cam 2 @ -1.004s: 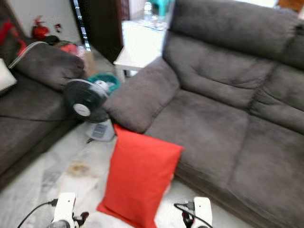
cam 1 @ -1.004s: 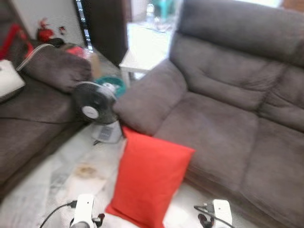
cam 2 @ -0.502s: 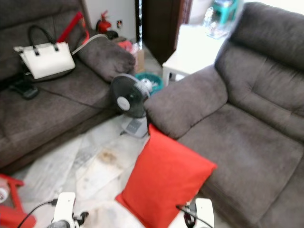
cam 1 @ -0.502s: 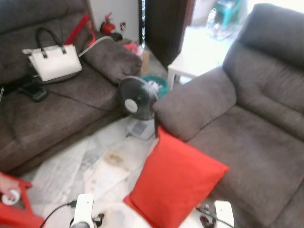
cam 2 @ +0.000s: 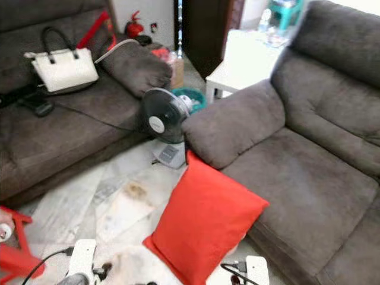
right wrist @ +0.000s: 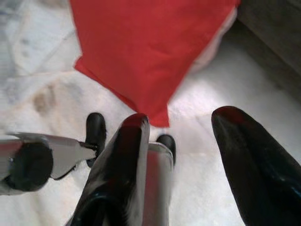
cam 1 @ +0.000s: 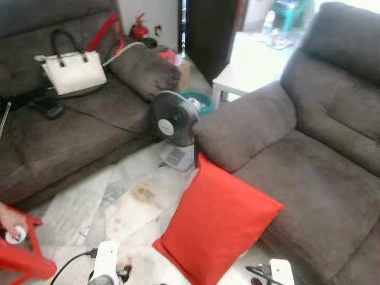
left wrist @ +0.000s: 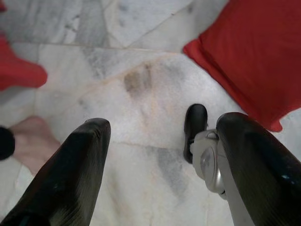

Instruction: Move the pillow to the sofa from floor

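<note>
Left tool (left wrist: 160, 155) (fingers apart) near one red pillow (cam 1: 217, 228), two sofas.

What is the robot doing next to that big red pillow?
The robot stands over a red pillow that is propped on the marble floor against the grey sofa. It has not grabbed it yet. The left gripper and the right gripper both hang open well above the floor, near the pillow's bottom corner. A small fan stands behind the pillow, and a white handbag lies on the other sofa.
</note>
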